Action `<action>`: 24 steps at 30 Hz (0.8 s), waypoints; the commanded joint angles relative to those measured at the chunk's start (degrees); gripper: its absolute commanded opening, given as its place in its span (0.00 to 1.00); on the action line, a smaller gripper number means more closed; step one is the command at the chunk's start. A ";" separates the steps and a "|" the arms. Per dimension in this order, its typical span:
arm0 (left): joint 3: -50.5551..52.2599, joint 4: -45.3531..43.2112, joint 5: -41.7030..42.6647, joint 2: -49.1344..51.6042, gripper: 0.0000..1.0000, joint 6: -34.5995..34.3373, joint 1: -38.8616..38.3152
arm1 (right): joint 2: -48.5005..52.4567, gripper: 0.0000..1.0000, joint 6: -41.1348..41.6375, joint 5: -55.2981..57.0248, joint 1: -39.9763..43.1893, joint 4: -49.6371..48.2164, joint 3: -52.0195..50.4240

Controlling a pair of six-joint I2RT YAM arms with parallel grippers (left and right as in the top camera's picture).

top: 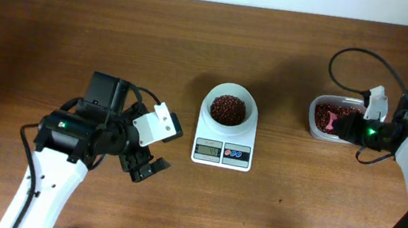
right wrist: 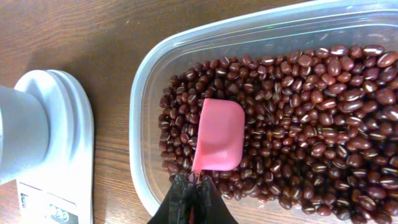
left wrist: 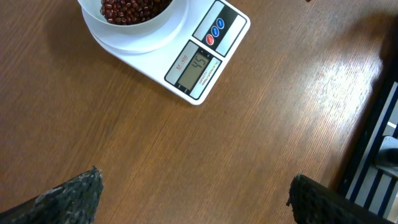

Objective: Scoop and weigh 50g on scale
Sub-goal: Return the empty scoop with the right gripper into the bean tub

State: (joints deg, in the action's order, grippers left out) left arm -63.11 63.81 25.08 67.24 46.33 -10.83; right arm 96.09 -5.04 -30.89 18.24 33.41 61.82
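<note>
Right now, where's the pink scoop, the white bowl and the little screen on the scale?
pink scoop (right wrist: 219,134): right wrist view, middle of its pink blade.
white bowl (top: 231,89): overhead view, far rim above the beans.
scale screen (left wrist: 198,67): left wrist view, centre of the grey display.

The wooden table (top: 80,25) carries the scale (top: 224,138) and, well apart, a clear bean container (top: 313,123).

A brown wooden table (top: 120,30) with a visible grain fills the view. Toward its right side sits a clear plastic container (right wrist: 149,68) with rounded corners, filled with small dark red beans (right wrist: 311,124). A pink scoop (right wrist: 217,134) is held blade-down on the beans near the container's left wall
</note>
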 commanded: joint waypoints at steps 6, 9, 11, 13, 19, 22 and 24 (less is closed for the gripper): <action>0.13 0.09 0.63 -0.09 0.99 0.94 0.24 | 0.83 0.04 4.07 -10.64 2.71 0.68 0.22; 0.13 0.09 0.63 -0.09 0.99 0.94 0.24 | 0.83 0.04 4.04 -15.04 6.67 1.62 0.22; 0.13 0.09 0.63 -0.09 0.99 0.92 0.24 | 0.83 0.04 4.04 -15.04 10.03 1.73 0.22; 0.13 0.09 0.63 -0.09 0.99 0.94 0.24 | 0.83 0.04 4.02 -15.50 12.11 1.75 0.22; 0.13 0.09 0.63 -0.09 0.99 0.92 0.24 | 0.83 0.04 4.02 -24.41 18.12 1.79 0.22; 0.13 0.09 0.63 -0.09 0.99 0.94 0.24 | 0.81 0.04 1.88 -21.00 17.53 2.05 0.22; 0.13 0.09 0.63 -0.09 0.99 0.94 0.24 | 0.81 0.04 0.37 -19.82 15.26 3.04 0.22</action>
State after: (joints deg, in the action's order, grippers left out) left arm -63.11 63.81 25.08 67.24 46.33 -10.83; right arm 96.40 -1.89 -51.96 36.03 35.57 61.82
